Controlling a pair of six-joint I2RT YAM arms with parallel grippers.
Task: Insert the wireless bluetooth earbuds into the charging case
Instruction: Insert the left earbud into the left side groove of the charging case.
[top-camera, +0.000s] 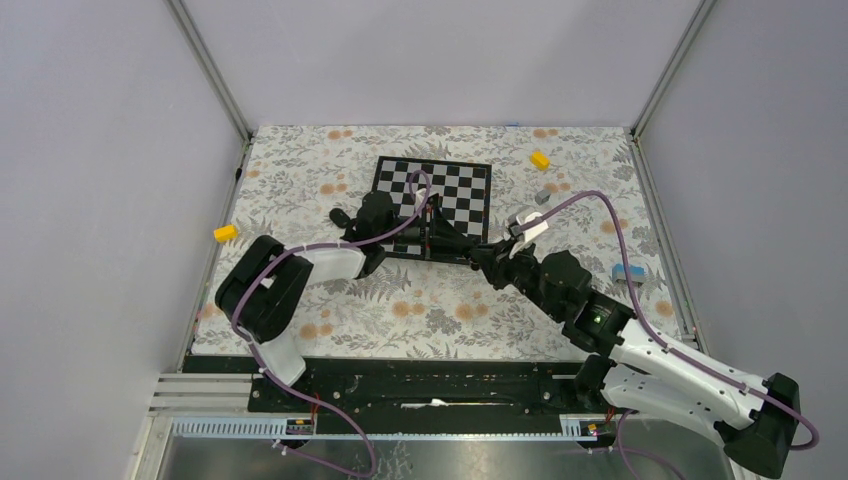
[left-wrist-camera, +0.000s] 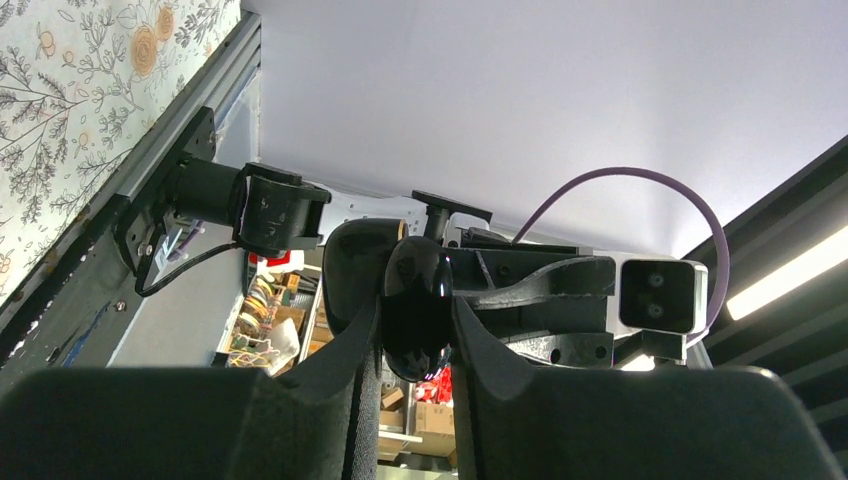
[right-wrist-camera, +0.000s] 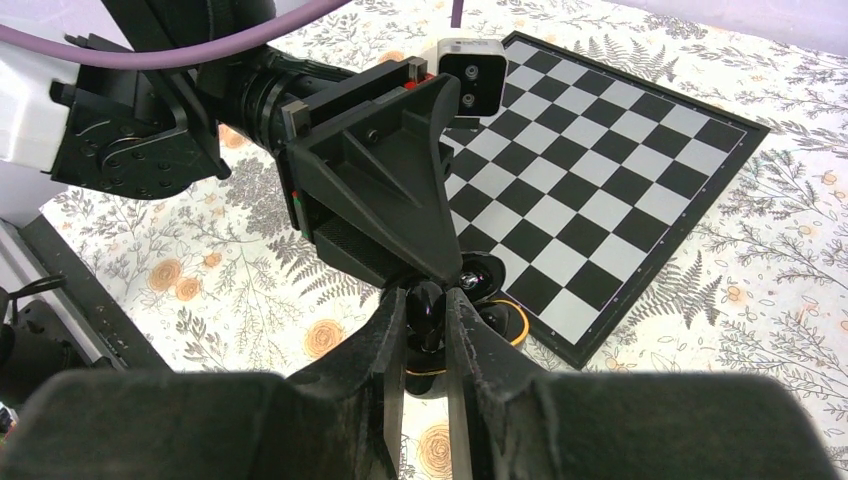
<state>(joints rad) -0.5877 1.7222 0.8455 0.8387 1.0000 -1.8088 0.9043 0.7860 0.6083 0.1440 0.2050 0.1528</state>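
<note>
Black case (left-wrist-camera: 418, 295) sits clamped in my left gripper (left-wrist-camera: 417, 345); my right gripper (right-wrist-camera: 427, 322) pinches an earbud (right-wrist-camera: 428, 305) just beside it.

Top: high, downward. Left wrist: sideways. Right wrist: close, shares chessboard (right-wrist-camera: 620, 170) with top.

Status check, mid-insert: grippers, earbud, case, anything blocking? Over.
Left gripper shut on the charging case. Right gripper shut on an earbud, right at the case, by the chessboard corner. Nothing between them.
</note>
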